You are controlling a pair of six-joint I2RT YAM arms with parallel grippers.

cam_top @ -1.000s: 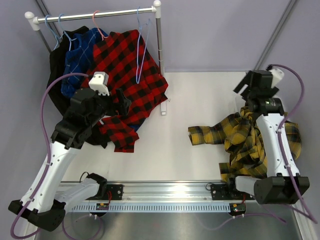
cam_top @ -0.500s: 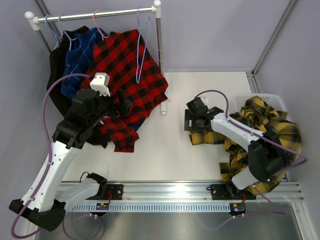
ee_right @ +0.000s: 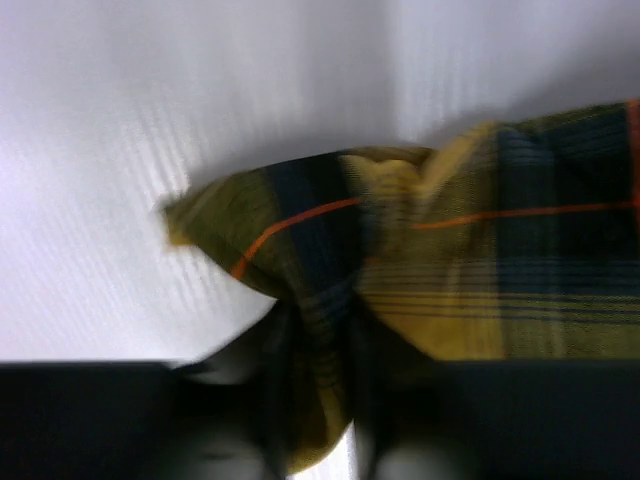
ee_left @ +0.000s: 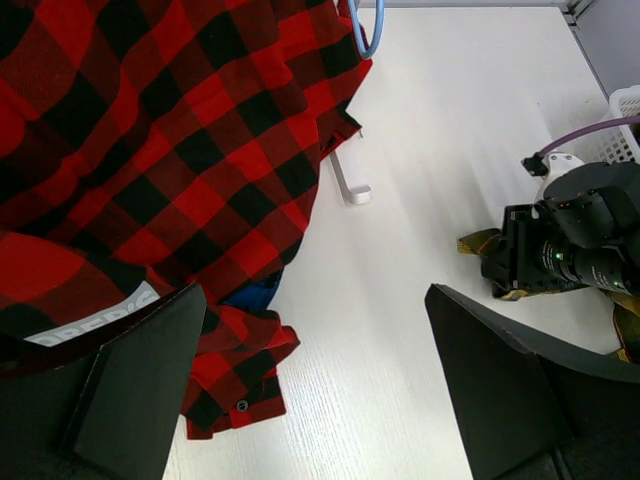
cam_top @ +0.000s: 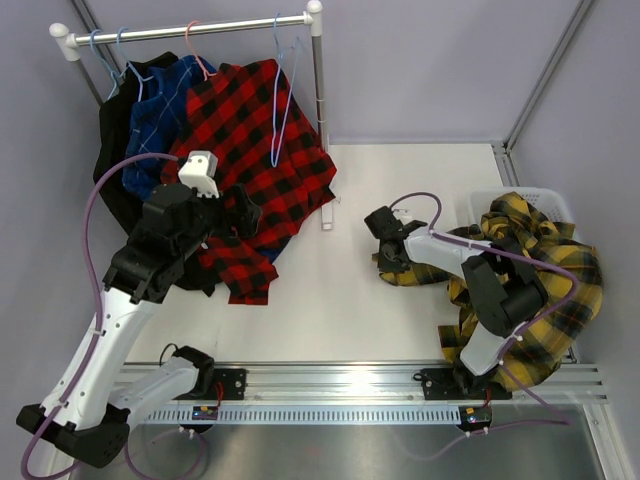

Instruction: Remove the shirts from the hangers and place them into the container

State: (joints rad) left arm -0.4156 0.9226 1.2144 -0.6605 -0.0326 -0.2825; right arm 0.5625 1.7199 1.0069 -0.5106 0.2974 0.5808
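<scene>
Right gripper point(ee_right: 314, 410) is down on the table now, pinching the yellow plaid shirt point(ee_right: 450, 270) sleeve. Left gripper point(ee_left: 315, 300) is still hanging wide open.

Cloth: yellow-and-black plaid shirt point(ee_right: 470, 260), bunched in the right gripper point(ee_right: 315, 345), soft woven flannel, matt, creased; red-and-black plaid shirt point(ee_left: 170, 150) under the left gripper point(ee_left: 312, 300), the same napped matt weave.
Plastic: left gripper's fingers point(ee_left: 140, 380), smooth matt black; container point(ee_left: 628, 105) near the right gripper, white, perforated.
Wire: hanger point(ee_left: 368, 25) ahead of the left gripper, light blue, glossy.
Board: table point(ee_left: 440, 130), white, matt, fine straight grain.
</scene>
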